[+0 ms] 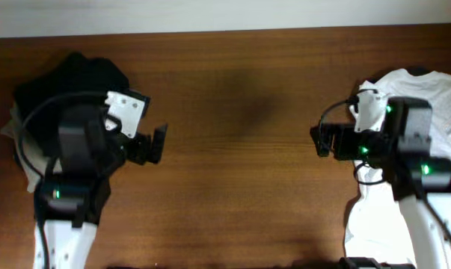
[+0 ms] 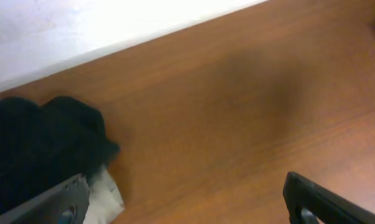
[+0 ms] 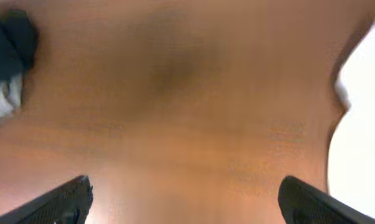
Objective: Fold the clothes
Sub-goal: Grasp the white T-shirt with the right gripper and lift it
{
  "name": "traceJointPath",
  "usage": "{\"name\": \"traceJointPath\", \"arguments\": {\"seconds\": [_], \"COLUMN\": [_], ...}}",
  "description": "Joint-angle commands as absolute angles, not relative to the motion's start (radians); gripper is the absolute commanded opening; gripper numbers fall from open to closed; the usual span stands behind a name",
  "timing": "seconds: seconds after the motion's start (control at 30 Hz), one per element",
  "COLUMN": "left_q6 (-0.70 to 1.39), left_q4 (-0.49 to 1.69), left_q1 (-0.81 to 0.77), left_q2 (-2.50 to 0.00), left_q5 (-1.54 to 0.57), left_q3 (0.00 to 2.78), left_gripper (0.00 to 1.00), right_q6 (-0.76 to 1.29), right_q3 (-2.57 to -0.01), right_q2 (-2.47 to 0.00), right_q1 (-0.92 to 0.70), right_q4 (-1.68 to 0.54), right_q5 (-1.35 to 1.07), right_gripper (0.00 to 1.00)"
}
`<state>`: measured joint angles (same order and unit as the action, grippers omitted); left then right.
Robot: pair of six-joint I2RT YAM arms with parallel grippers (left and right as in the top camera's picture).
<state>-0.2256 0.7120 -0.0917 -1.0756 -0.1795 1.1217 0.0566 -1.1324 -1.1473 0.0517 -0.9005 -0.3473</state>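
Note:
A white shirt (image 1: 442,97) lies crumpled at the right side of the table, partly under my right arm; its edge shows in the right wrist view (image 3: 361,124). A pile of black and pale garments (image 1: 68,78) lies at the left; it shows in the left wrist view (image 2: 38,149). My left gripper (image 1: 159,142) is open and empty, just right of the dark pile; its fingers show in its wrist view (image 2: 187,202). My right gripper (image 1: 318,140) is open and empty, just left of the white shirt, over bare wood (image 3: 184,199).
The brown wooden table (image 1: 232,112) stretches between the two grippers. A white wall strip (image 1: 210,15) runs along the far edge.

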Motion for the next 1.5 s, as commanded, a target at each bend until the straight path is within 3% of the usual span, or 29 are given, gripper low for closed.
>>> {"name": "traceJointPath", "arguments": {"seconds": [0.0,0.13,0.23,0.33,0.43,0.5,0.53,0.57,0.6,0.63,0.87,1.03,1.13,1.27,1.33,1.4,1.47], "left_q6": [-0.212,-0.195,-0.194,-0.194,-0.194,-0.195,-0.195,-0.195,-0.195,-0.195,-0.195,-0.195,-0.195,-0.195,-0.195,-0.195,-0.195], "left_q4": [0.734,0.736,0.857,0.919,0.921,0.917,0.914,0.911,0.908,0.909,0.918,0.918,0.919,0.918,0.918,0.918,0.918], "left_q1": [-0.089,-0.089,-0.092,-0.091,-0.091,-0.091,-0.091,-0.091,-0.091,-0.091,-0.091,-0.091,-0.086,-0.035,-0.022,-0.02,-0.02], "left_q2": [-1.18,-1.281,-1.47,-1.53,-1.53,-1.53,-1.53,-1.53,-1.53,-1.53,-1.53,-1.529,-1.491,-1.409,-1.385,-1.362,-1.361], "left_q5": [-0.215,-0.262,-0.267,-0.266,-0.266,-0.266,-0.266,-0.266,-0.266,-0.266,-0.266,-0.244,-0.235,-0.212,-0.156,-0.133,-0.134], "left_q3": [1.201,1.281,1.454,1.475,1.475,1.475,1.475,1.475,1.475,1.475,1.475,1.475,1.48,1.557,1.568,1.57,1.57], "left_gripper": [0.99,0.99,0.99,0.99,0.99,0.99,0.99,0.99,0.99,0.99,0.99,0.99,0.99,0.99,0.99,0.99,0.99], "right_q6": [0.062,0.242,0.246,0.306,0.331,0.331,0.331,0.331,0.331,0.331,0.186,0.108,0.112,0.108,0.108,0.109,0.112], "right_q3": [-1.183,-1.393,-1.534,-1.538,-1.538,-1.536,-1.536,-1.536,-1.536,-1.542,-1.837,-1.89,-1.978,-1.979,-1.979,-1.979,-1.981], "right_q2": [-1.268,-1.51,-1.75,-1.945,-2.086,-2.102,-2.102,-2.102,-2.102,-2.093,-1.884,-1.747,-1.678,-1.705,-1.728,-1.713,-1.674], "right_q1": [0.06,0.31,0.456,0.568,0.604,0.592,0.588,0.588,0.59,0.597,0.562,0.324,0.107,-0.384,-0.55,-0.649,-0.591], "right_q4": [-0.915,-0.942,-0.92,-0.92,-0.92,-0.92,-0.904,-0.893,-0.885,-0.891,-0.999,-0.918,-0.953,-0.982,-1.009,-1.05,-1.077], "right_q5": [-0.368,-0.223,-0.121,-0.209,-0.35,-0.371,-0.362,-0.363,-0.364,-0.386,-0.513,-0.531,-0.533,-0.538,-0.451,-0.167,-0.107], "right_gripper": [0.99,0.99,0.99,0.97,0.73,0.71,0.61,0.43,0.16,0.04,0.04,0.04,0.04,0.05,0.37,0.74,0.79]}}
